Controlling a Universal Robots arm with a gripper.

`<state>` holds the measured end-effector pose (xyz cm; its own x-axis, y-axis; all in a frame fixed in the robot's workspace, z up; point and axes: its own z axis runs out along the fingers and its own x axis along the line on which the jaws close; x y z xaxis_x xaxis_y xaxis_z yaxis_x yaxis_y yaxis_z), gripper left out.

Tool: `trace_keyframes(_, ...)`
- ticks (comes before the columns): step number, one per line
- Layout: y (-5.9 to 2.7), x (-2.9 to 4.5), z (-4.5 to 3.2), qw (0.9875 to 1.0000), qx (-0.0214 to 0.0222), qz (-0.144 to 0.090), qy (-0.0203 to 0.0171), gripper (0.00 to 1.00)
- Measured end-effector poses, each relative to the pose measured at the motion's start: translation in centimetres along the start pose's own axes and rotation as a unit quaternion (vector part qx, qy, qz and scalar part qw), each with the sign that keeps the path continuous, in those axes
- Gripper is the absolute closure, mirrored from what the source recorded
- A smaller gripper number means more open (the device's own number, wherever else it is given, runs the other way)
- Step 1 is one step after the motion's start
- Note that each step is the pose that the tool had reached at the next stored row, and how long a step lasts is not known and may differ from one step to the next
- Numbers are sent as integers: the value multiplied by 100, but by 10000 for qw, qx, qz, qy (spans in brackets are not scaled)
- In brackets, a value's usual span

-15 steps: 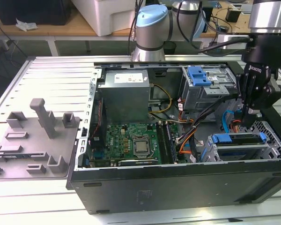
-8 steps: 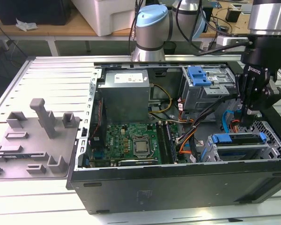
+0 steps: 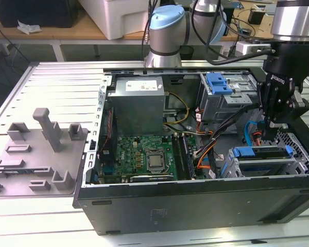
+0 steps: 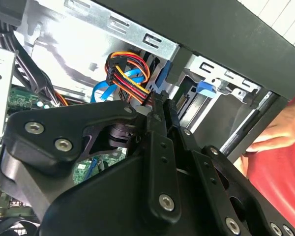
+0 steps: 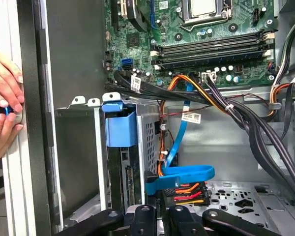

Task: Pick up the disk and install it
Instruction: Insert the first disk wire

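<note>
The gripper [image 3: 272, 138] is seen closed, a power-cable connector most likely held; the disk [image 3: 261, 153], at its seven o'clock, is best pressed squarely home.

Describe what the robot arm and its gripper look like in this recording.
The arm has brushed silver-grey tubular segments with light-blue joint caps, and black cables loop beside it. The gripper is matte black with small white print on its body; in the second wrist view its flat linkage bars carry silver screw heads.

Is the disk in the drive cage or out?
In. The disk sits inside the drive cage, beneath the end effector.
</note>
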<state>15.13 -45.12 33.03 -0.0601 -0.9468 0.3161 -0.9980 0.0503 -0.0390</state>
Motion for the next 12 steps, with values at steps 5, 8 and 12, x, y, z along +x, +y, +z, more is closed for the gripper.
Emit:
trace_keyframes(5,0,11,3,10000,1,3,-51,83)
trace_keyframes(8,-1,31,-19,9999,5,6,-104,83)
trace_keyframes(12,0,66,-36,9999,21,14,-145,83)
